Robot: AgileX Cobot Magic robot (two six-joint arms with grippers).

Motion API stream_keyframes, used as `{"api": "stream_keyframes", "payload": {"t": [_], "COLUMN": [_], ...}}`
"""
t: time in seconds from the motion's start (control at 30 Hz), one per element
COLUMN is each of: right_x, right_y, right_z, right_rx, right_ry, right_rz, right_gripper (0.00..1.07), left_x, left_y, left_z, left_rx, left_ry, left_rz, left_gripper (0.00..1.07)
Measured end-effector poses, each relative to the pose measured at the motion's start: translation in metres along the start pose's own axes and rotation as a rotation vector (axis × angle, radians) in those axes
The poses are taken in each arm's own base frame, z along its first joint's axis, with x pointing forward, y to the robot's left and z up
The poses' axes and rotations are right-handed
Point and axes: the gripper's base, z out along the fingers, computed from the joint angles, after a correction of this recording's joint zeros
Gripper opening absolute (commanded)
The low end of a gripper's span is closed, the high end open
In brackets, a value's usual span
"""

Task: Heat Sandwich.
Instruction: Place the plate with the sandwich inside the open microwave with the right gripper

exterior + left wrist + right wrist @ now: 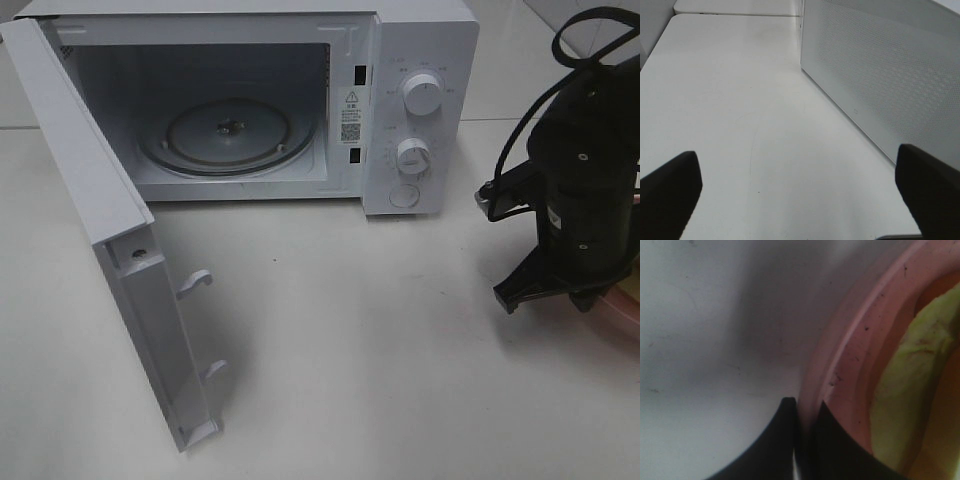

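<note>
The pale green lettuce and orange-brown bread of the sandwich (pixel 905 390) show, close up in the right wrist view, lying on the pink plate (pixel 850 355). My right gripper (pixel 807 412) is shut on the plate's rim, one black finger outside it and one inside. In the exterior high view that gripper (pixel 583 297) hangs low at the far right, and a sliver of the pink plate (pixel 625 300) peeks out beside it. My left gripper (pixel 800 195) is open above bare table beside the microwave's perforated side wall (pixel 880 75), with nothing between its fingers.
The white microwave (pixel 420 110) stands at the back, its door (pixel 110 230) swung wide open toward the front left. Its glass turntable (pixel 228 135) is bare. White tabletop (pixel 350 330) stretches between the door and the right arm.
</note>
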Motion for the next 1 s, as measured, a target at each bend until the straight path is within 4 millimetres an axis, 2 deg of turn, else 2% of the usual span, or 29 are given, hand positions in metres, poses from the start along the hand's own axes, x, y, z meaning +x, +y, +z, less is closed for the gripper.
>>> {"api": "stream_keyframes", "payload": {"t": [0.53, 0.8, 1.0], "right_x": [0.034, 0.049, 0.057], "right_y": [0.009, 0.013, 0.018], "right_z": [-0.035, -0.042, -0.054], "right_rx": [0.012, 0.005, 0.002], "right_ry": [-0.058, -0.075, -0.106], "right_rz": [-0.06, -0.083, -0.107], "right_gripper": [0.0, 0.0, 0.0], "left_x": [0.0, 0.0, 0.0], "left_y": [0.0, 0.0, 0.0], "left_z": [0.0, 0.0, 0.0], "left_rx": [0.0, 0.0, 0.0], "left_ry": [0.0, 0.0, 0.0], "left_rz": [0.0, 0.0, 0.0], "left_gripper": [1.03, 1.03, 1.03]}}
